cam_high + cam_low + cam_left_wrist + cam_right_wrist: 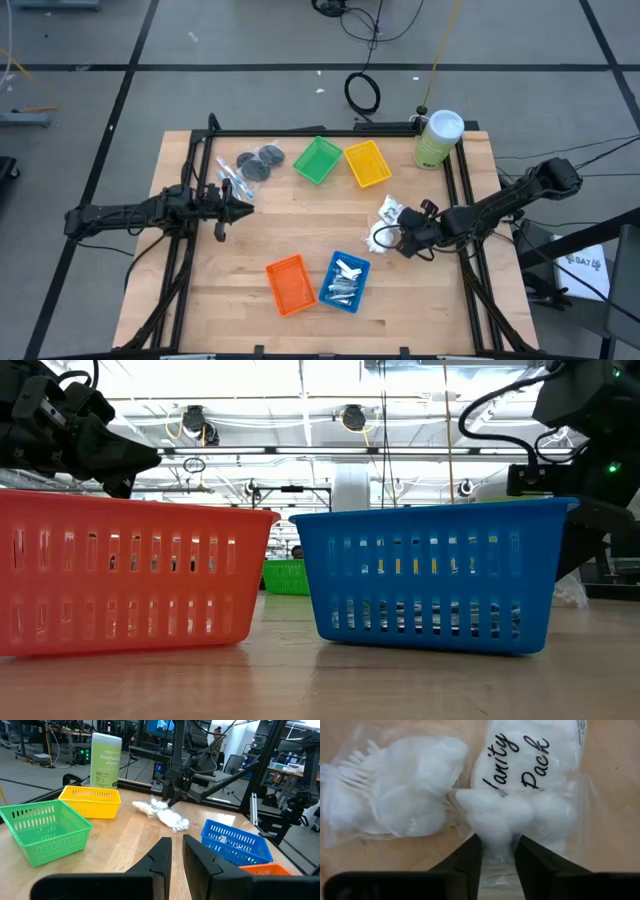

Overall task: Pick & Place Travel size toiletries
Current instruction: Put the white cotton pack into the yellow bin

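Three clear packets of white cotton lie on the wood at the table's right: one printed "Vanity Pack" [530,765] a second packet [385,790] beside it, and a third overlapping its near edge. My right gripper [497,852] [392,240] is on the third one. Dark grey discs [258,162] and clear sticks [228,178] lie at the far left. Silver tubes [345,282] lie in the blue tray [366,268]. My left gripper [177,847] [245,207] hovers at the left, just on the near side of the sticks. Its fingers are nearly together and hold nothing. My right gripper is closing on the third packet with its two fingers, at the plastic edge [496,832] with a cotton ball in it. The fingers [172,795] come slanting down from the table's right side. The packet's body lies on the wood.
A green tray [317,160] and a yellow tray [367,163] stand at the far middle, and an orange tray [289,285] stands near the front beside the blue one. The pale green canister [437,138] stands at the far right corner. Bare wood lies in the table's middle.
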